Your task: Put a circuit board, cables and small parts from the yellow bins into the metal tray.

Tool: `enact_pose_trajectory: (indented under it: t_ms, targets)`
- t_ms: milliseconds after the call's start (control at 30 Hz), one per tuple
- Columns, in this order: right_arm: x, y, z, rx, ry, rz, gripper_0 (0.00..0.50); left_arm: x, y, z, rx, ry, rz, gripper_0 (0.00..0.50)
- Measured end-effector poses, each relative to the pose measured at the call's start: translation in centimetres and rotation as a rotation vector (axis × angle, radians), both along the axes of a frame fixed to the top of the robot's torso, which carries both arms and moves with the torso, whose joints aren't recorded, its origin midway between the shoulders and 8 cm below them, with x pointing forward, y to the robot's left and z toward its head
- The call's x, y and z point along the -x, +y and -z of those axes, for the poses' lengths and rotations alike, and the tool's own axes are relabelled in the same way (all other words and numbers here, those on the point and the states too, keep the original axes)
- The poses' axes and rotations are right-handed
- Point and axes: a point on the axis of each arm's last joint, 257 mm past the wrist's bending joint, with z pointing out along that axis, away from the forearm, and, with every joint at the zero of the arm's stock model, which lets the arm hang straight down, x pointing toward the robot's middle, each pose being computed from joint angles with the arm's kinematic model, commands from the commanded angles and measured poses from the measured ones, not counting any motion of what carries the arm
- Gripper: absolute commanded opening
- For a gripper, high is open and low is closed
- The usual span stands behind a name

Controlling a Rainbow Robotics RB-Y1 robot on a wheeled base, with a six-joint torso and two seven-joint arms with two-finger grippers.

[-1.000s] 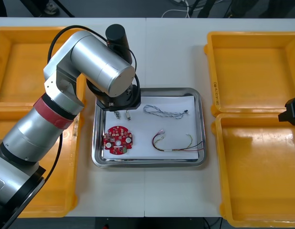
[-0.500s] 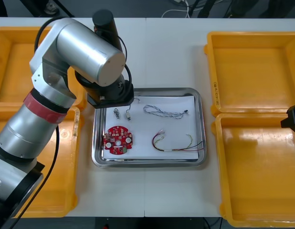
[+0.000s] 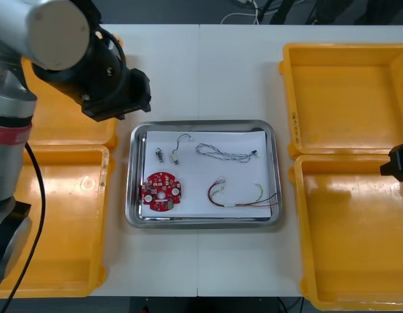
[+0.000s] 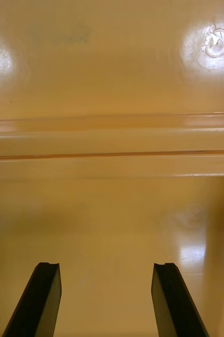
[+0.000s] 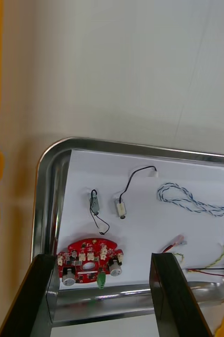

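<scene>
My left gripper (image 5: 101,258) hangs spread, empty, near the metal tray (image 3: 205,122) corner. The circuit board (image 3: 162,192), cables (image 3: 224,154), small metal parts (image 3: 167,155) lie in tray. My right gripper (image 4: 107,266) spread over a yellow bin (image 3: 358,228).

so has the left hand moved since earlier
Yes: in the front view the left hand has left the metal tray, once over its far left corner, now outside its rim by the far left yellow bin.
</scene>
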Motion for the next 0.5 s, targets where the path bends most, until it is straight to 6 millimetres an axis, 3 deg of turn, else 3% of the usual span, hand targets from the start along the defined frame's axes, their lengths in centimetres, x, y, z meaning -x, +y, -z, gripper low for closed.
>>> enact_pose_trajectory:
  t_ms: [167, 500]
  targets:
    - [-0.1, -0.2, -0.1, -0.002, -0.006, 0.009, 0.5, 0.0, 2.8, -2.2, -0.002, -0.068, 0.001, 0.5]
    - [-0.1, -0.1, 0.0, -0.006, -0.005, 0.012, 0.5, 0.4, 9.3, -2.3, -0.095, -0.132, 0.062, 0.5]
